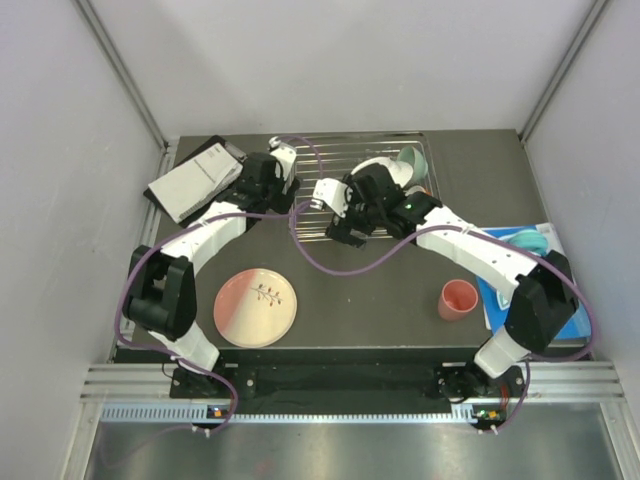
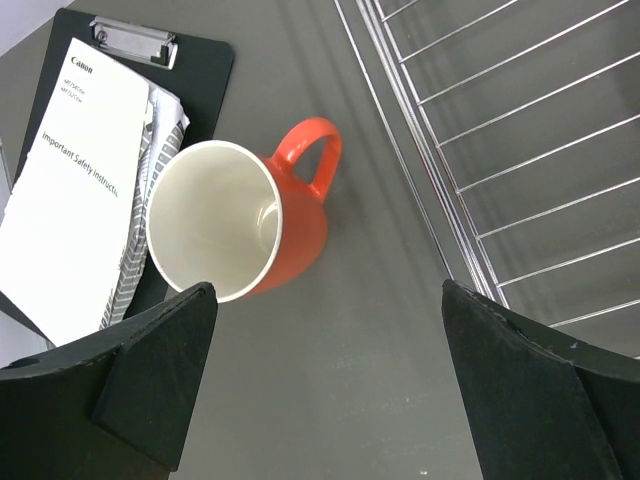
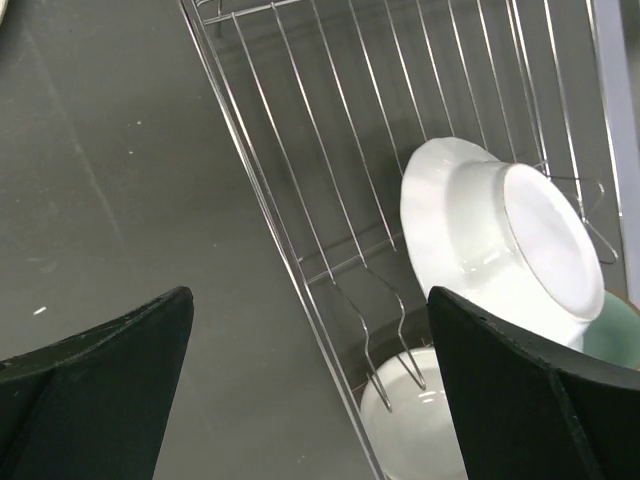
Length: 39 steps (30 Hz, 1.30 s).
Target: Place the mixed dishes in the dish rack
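Beside the orange handled mug (image 2: 245, 215), the booklet (image 2: 75, 190) reads "Canon", "Important Safety".

Bright even light, soft shadows, sharp focus.

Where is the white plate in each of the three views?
Top external: white plate in the dish rack, upper middle, partly behind the right arm.
Left wrist: not in it.
Right wrist: right of centre, leaning on the rack wires.
Shared landmark: the dish rack.
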Motion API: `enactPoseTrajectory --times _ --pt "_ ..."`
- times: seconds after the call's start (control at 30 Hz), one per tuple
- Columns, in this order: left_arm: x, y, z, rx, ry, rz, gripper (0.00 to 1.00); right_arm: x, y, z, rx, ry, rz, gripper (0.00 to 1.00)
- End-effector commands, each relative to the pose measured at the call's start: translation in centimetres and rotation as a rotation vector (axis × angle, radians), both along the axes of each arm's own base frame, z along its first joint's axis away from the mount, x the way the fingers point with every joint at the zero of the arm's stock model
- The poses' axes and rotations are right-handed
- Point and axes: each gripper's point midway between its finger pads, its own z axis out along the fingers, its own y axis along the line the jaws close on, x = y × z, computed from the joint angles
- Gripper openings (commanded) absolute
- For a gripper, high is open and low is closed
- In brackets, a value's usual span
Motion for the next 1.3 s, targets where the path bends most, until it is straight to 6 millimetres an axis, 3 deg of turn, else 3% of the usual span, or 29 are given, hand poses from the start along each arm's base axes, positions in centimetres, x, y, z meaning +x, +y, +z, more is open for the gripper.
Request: enactPoseTrajectory --times 0.0,0.37,0.77,0.9,1.27 --pt "-0.2 -1.2 -0.2 -0.062 -0.007 -0.02 0.99 1.3 1.6 1.9 0.066 -0.054 -0.022 1.0" --pt "-0.7 -1.0 -0.3 -0.063 -0.01 -0.02 0.99 8.1 -0.4 1.0 0.041 -0.185 -0.265 1.0" --pt "-1.2 -0.8 -1.0 -0.069 0.002 -0.013 0.99 12.2 -4.6 -0.3 -0.043 -0.33 -0.425 1.0" --pt "-1.2 -1.1 -0.8 -0.081 0.003 -0.016 0.99 11.8 -5.2 -1.4 -0.085 -0.326 -0.409 1.0" --pt "-1.3 -1.1 -1.1 -0.085 0.01 -0.011 0.99 10.1 -5.2 -1.6 -0.054 -0.284 -0.368 0.99"
